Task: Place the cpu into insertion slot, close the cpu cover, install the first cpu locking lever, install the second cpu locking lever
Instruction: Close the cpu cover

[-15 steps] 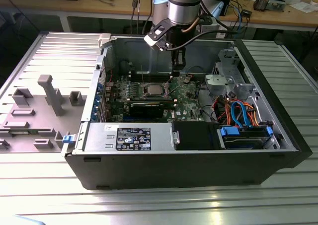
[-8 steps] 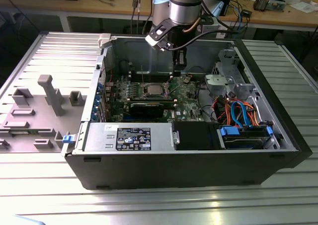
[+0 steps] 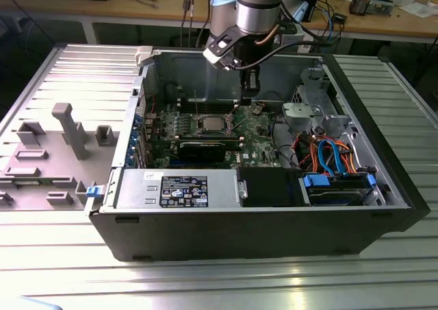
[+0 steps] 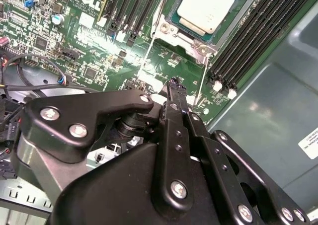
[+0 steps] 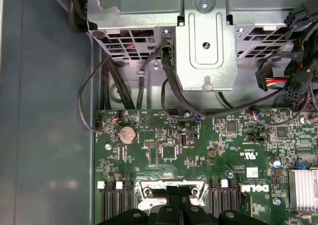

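The cpu (image 3: 211,124) lies flat in its socket on the green motherboard inside the open case; its silver top (image 4: 206,6) shows in the second wrist view. The cpu cover (image 4: 179,31) lies down around it as a silver frame, whose edge (image 5: 171,187) also shows in the first wrist view. Two thin wire levers (image 4: 153,46) stand up from the socket's sides. My gripper (image 3: 250,89) hangs over the board toward the exterior view's right of the socket. Its black fingers (image 4: 174,93) are together with nothing between them, and the fingertips (image 5: 171,212) sit by the socket's edge.
A silver power supply with a black label (image 3: 179,189) runs along the case's near wall. The drive cage (image 3: 311,111) and orange and blue cables (image 3: 328,156) stand at the exterior view's right. Grey fixtures (image 3: 65,128) stand outside at the exterior view's left. Memory slots (image 4: 248,41) flank the socket.
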You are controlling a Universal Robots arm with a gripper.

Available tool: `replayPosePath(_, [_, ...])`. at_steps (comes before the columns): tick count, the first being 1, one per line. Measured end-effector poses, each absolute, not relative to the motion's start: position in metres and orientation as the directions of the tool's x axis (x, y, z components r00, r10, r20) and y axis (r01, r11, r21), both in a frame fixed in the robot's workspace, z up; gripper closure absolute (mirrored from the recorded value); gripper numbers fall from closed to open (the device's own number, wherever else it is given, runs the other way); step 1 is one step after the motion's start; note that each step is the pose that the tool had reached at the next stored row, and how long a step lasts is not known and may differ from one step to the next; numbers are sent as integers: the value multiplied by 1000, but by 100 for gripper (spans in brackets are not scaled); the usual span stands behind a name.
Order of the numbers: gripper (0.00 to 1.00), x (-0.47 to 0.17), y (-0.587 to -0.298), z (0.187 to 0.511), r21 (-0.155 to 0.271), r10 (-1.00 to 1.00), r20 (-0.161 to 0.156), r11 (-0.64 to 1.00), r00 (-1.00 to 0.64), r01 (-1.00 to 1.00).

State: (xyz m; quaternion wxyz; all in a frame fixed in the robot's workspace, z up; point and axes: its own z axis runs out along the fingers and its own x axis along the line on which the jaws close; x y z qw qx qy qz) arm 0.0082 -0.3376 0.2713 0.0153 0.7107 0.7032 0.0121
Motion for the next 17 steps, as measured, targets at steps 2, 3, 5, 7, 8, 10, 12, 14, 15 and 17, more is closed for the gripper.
replayPosePath(2, [89,8,-338,271,39,1000,-4,-11,11,999])
replayPosePath(3, [89,8,-338,271,39,1000,-4,-11,11,999])
replayPosePath(5, [89,8,-338,271,39,1000,-4,-10,11,999])
replayPosePath(7, [89,8,-338,271,39,1000,-4,-10,11,999])
replayPosePath(8, [89,8,-338,271,39,1000,-4,-10,11,999])
replayPosePath(10, [89,8,-338,271,39,1000,-4,-10,11,999])
replayPosePath(12, [89,9,-338,271,39,1000,-4,-10,10,999])
replayPosePath(14, [89,10,-338,271,39,1000,-5,-10,10,999])
replayPosePath(15, [89,12,-338,271,38,1000,-5,-10,11,999])
replayPosePath(17, [89,19,-338,271,36,1000,-5,-10,11,999])
